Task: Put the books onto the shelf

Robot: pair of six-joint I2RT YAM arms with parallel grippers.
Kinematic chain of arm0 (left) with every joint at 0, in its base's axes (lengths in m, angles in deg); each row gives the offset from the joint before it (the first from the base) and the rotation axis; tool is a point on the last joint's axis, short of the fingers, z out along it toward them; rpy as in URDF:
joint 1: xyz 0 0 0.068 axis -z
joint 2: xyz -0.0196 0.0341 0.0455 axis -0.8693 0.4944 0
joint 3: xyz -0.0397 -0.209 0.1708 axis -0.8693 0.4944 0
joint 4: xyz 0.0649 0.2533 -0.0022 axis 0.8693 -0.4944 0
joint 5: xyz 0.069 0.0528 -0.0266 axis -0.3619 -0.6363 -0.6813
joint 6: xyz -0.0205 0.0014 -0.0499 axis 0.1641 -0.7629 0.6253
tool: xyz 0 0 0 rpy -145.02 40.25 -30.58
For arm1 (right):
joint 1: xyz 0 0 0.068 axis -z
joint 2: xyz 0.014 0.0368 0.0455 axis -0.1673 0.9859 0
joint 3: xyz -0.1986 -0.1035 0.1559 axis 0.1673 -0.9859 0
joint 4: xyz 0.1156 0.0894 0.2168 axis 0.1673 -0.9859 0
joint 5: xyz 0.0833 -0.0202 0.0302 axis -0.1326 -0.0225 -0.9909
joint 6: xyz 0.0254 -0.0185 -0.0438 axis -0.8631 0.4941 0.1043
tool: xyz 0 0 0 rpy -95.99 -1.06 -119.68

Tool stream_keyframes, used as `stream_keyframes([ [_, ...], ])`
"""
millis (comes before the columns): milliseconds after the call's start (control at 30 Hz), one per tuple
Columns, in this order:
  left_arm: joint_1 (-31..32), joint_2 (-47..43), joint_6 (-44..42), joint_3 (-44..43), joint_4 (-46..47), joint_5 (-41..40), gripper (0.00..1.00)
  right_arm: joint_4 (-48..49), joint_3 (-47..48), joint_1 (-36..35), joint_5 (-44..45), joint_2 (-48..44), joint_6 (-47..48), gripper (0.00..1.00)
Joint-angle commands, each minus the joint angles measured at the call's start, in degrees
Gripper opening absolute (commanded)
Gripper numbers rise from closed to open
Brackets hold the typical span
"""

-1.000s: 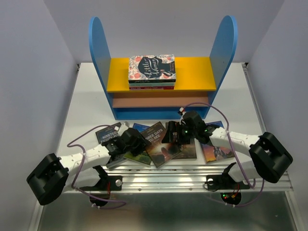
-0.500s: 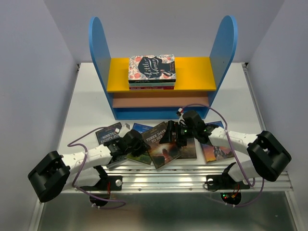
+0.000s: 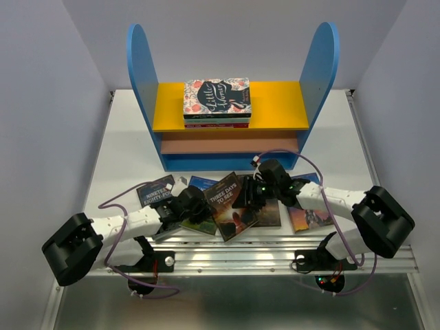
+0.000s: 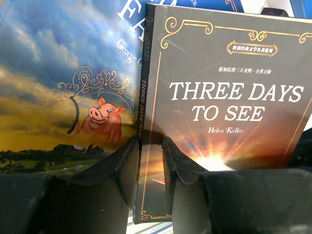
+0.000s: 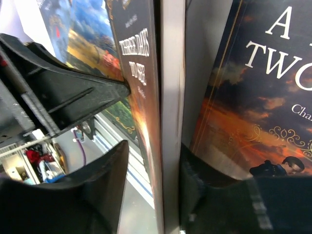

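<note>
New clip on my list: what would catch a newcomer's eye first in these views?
The Three Days to See book stands tipped up among the paperbacks near the table's front edge: the left claw pinches its spine edge, the right claw brackets its page edge. Behind, the blue-sided shelf holds a small stack topped by the floral Little Women book on its yellow board.

Your left arm (image 3: 117, 225) and right arm (image 3: 330, 199) are both white tubes between chunky black joint housings, with a purple cable (image 3: 104, 202) looping loosely along each. Black bracket bases (image 3: 152, 260), and the right one's got tiny red and green lights. Fingers (image 4: 122, 168) are matte black moulded plastic, kinda wedge-shaped.
</note>
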Motion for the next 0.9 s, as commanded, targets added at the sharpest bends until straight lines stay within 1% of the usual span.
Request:
stream_keyframes([
  [0, 0.9, 1.5, 0.1, -0.9, -1.2, -0.2, 0.37, 4.1, 1.2, -1.4, -1.2, 1.3, 0.4, 0.38],
  [33, 0.9, 1.7, 0.1, -1.0, -1.3, -0.2, 0.37, 4.2, 1.2, -1.4, -1.4, 1.6, 0.5, 0.26],
  [100, 0.9, 1.6, 0.0, -0.9, -1.4, -0.2, 0.37, 4.1, 1.3, -1.4, -1.4, 1.6, 0.7, 0.19],
  [133, 0.9, 1.6, 0.0, -0.9, -1.3, -0.2, 0.37, 4.8, 1.1, -1.4, -1.5, 1.5, 0.6, 0.12],
  [167, 0.9, 1.5, 0.0, -0.8, -1.3, -0.2, 0.38, 5.0, 1.0, -1.4, -1.4, 0.9, 0.5, 0.03],
  [200, 0.8, 1.4, -0.1, -0.9, -1.3, -0.2, 0.38, 5.3, 0.8, -1.4, -1.4, 0.6, 0.4, 0.01],
  [300, 0.9, 0.2, -1.3, -1.2, -1.3, -0.3, 0.38, 5.5, 0.5, -1.4, -1.0, -1.1, 0.5, 0.01],
  [367, 0.9, -2.8, -4.5, -2.0, -1.8, -0.6, 0.41, 5.2, 0.4, -1.4, -0.9, -3.0, 1.1, 0.01],
  [400, 0.9, -2.8, -5.4, -2.5, -2.2, -0.7, 0.43, 5.2, 0.5, -1.4, -0.8, -4.0, 1.3, 0.01],
  [433, 0.9, -4.6, -6.3, -3.4, -2.8, -0.9, 0.46, 4.9, 0.6, -1.4, -0.6, -5.0, 1.6, 0.01],
  [467, 0.9, -5.6, -8.4, -4.1, -3.5, -1.1, 0.52, 4.8, 0.8, -1.4, 0.3, -6.3, 2.1, 0.01],
  [567, 1.0, -10.7, -11.4, -6.3, -6.3, -1.1, 0.58, 2.8, 1.8, -1.4, 2.8, -12.2, 5.2, 0.01],
  [600, 1.0, -12.4, -13.3, -6.6, -7.0, -1.3, 0.62, 2.2, 2.7, -1.4, 3.7, -13.8, 7.0, 0.01],
  [633, 1.0, -16.2, -14.1, -7.2, -7.4, -1.4, 0.66, 0.7, 3.1, -1.4, 4.7, -17.0, 7.7, 0.01],
  [667, 1.1, -18.2, -14.8, -7.4, -7.6, -1.8, 0.76, 0.3, 3.5, -1.4, 6.2, -18.7, 8.4, 0.01],
  [700, 1.1, -22.7, -16.6, -7.6, -7.7, -1.8, 0.82, -0.2, 4.1, -1.4, 6.8, -20.4, 9.4, 0.01],
  [733, 1.1, -22.7, -17.4, -7.7, -7.7, -2.0, 0.88, -0.2, 4.4, -1.4, 7.3, -22.0, 9.9, 0.01],
  [767, 1.1, -27.2, -18.1, -7.8, -7.7, -2.4, 0.95, -2.0, 4.7, -1.4, 7.9, -24.9, 10.5, 0.01],
  [800, 1.2, -29.6, -19.1, -7.9, -7.2, -2.4, 0.99, -2.3, 4.9, -1.4, 8.3, -26.1, 11.6, 0.01],
  [833, 1.2, -31.6, -20.6, -7.8, -6.9, -2.7, 0.99, -2.5, 5.1, -1.4, 8.6, -27.3, 11.9, 0.01],
  [867, 1.2, -35.6, -21.3, -7.5, -6.6, -3.0, 0.99, -2.6, 5.3, -1.4, 9.1, -29.3, 12.2, 0.01],
])
